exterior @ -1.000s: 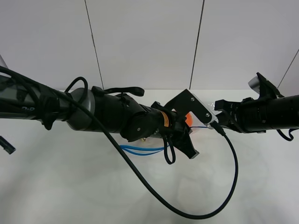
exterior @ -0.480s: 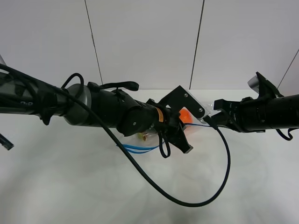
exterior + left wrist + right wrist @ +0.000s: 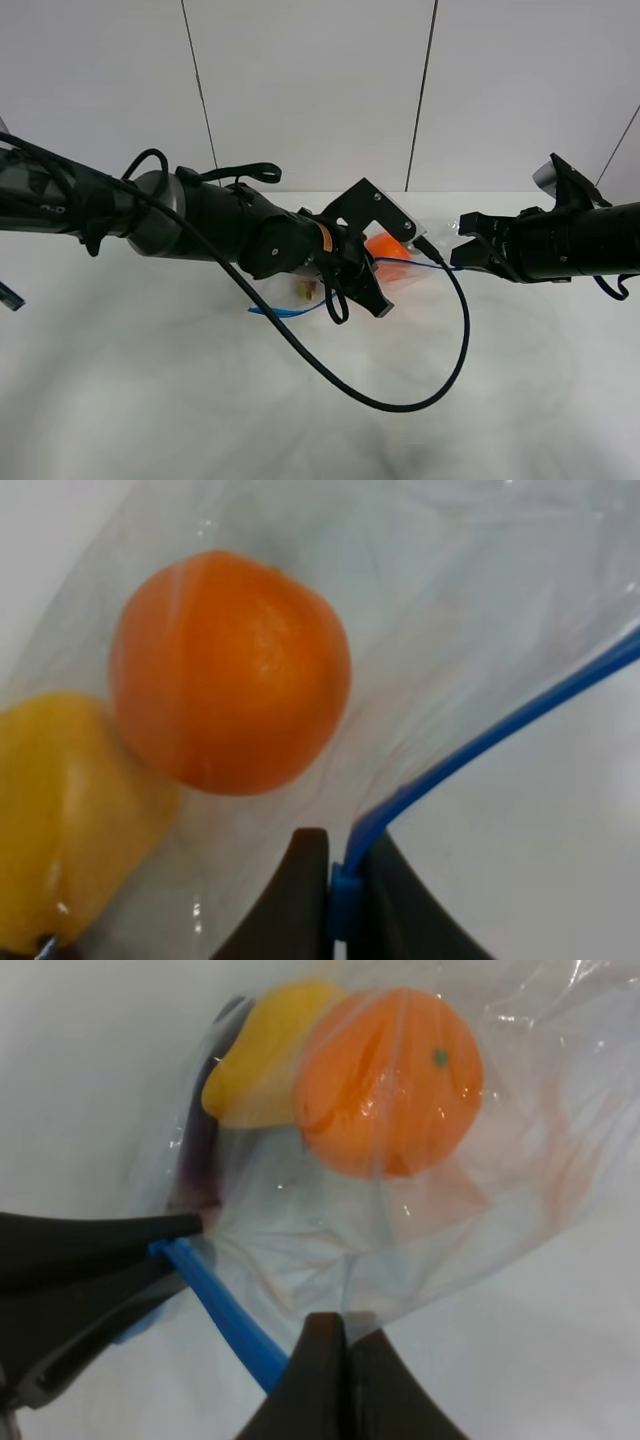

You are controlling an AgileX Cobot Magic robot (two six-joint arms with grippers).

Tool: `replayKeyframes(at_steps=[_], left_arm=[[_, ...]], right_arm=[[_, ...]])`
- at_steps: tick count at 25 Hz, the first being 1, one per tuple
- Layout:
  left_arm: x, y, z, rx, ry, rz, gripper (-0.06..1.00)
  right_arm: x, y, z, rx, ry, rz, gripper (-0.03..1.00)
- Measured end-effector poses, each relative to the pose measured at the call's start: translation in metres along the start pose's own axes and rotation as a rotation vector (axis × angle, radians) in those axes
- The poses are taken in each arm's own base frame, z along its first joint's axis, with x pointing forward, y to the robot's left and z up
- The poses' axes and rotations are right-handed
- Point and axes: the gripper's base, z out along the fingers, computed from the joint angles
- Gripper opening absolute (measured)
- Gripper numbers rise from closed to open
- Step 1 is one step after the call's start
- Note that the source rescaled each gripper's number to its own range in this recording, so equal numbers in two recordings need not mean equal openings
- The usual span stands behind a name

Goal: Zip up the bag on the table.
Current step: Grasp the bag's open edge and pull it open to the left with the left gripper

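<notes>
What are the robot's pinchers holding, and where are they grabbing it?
Both hold the bag: the left gripper pinches its blue zip strip, the right gripper pinches the edge beside that strip.

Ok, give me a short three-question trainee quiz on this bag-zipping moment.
1. True or false: the left gripper is shut on the blue zip strip of the bag.
2. Which fruit lies beside the orange inside? A) banana B) yellow pear C) apple
3. What is the right gripper pinching?
Key: 1 true; 2 B; 3 the bag's edge by the zip strip.
</notes>
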Motion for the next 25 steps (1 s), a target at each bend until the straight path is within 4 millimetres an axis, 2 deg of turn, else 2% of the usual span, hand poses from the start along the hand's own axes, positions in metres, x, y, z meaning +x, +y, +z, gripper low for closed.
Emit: replayKeyframes(at_steps=[25], left_arm=[[0.021, 0.046, -0.002, -0.066, 0.095, -0.013, 0.00]], right_arm=[[0.000, 0.000, 0.000, 0.003, -0.003, 0.000, 0.00]])
